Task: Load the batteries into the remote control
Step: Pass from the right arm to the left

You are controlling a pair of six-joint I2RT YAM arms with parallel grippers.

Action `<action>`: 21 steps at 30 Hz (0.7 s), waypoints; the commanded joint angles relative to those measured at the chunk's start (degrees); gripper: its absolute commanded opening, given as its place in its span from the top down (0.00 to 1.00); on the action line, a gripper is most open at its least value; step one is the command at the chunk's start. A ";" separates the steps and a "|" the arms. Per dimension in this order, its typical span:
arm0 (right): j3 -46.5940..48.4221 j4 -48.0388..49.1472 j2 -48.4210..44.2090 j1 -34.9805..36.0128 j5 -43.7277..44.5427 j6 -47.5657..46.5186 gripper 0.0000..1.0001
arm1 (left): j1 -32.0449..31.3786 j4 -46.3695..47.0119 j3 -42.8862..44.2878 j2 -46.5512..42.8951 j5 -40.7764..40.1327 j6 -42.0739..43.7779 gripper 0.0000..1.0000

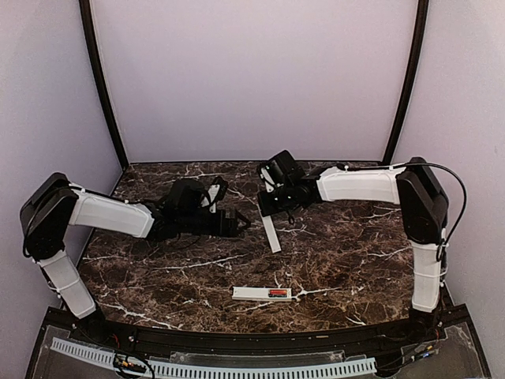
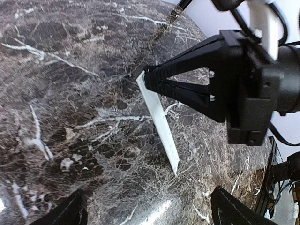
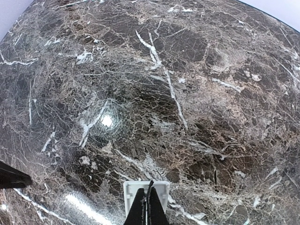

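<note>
Top external: right claw [image 1: 267, 215] clamped on cover plate [image 1: 271, 234] beyond remote control [image 1: 262, 293]; left claw [image 1: 239, 222] apart. Plate best aligned lengthwise before lowering.

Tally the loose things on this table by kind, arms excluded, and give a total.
Remote control: 1
Red batteries, lying in the remote: 2
White cover plate, gripped by the right pincer: 1
Total: 4

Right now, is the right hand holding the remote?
No, the right hand grips the thin cover plate; the remote control lies free on the table.
</note>
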 commanded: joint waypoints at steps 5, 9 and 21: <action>-3.71 5.99 -4.23 0.64 -1.27 2.19 1.00 | -4.34 13.11 4.43 10.91 -2.40 -6.25 0.10; -5.31 7.19 -5.10 0.63 -1.37 2.29 1.00 | -4.48 16.06 7.41 17.51 -0.91 -8.81 0.14; -7.76 9.91 -6.29 0.61 -3.14 2.21 1.00 | -5.32 19.31 11.51 24.36 -2.48 -11.11 0.42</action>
